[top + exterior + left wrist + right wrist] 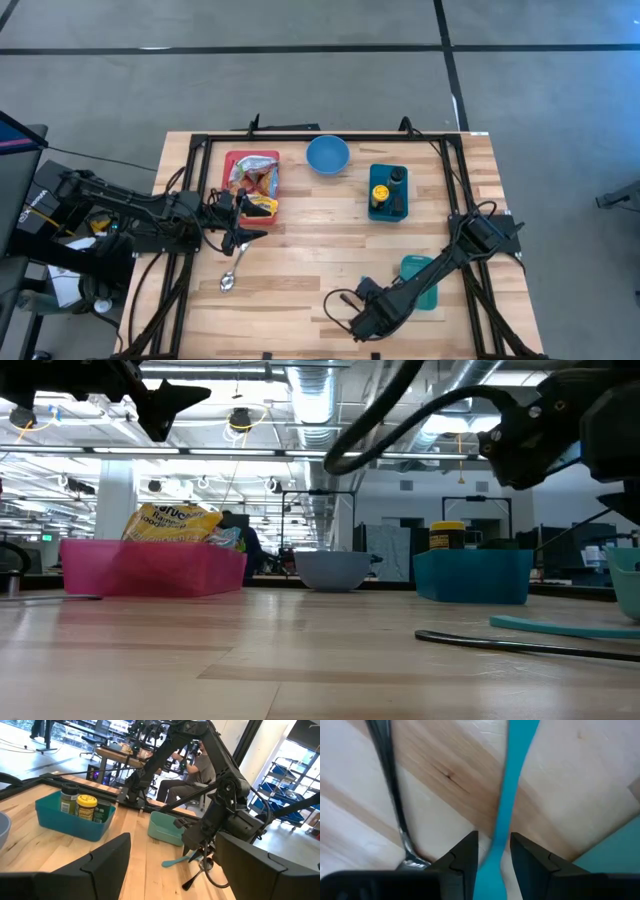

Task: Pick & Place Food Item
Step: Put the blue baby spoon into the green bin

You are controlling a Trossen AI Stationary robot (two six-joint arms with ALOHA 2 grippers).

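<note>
My right tool [493, 851] is straddling the thin teal spatula [512, 780] handle beside the teal container [421, 280]. It looks light, stiff and slippery.

My left tool [240, 215] is wide open and empty by the pink basket [232, 160].

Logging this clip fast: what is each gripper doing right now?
Left gripper: open, holding nothing, above the table beside the pink bin.
Right gripper: fingers are on either side of the teal utensil handle; not gripping it yet.

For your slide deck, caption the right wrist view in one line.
Right gripper straddles a teal utensil handle on the wooden table, a metal utensil lying alongside.
</note>
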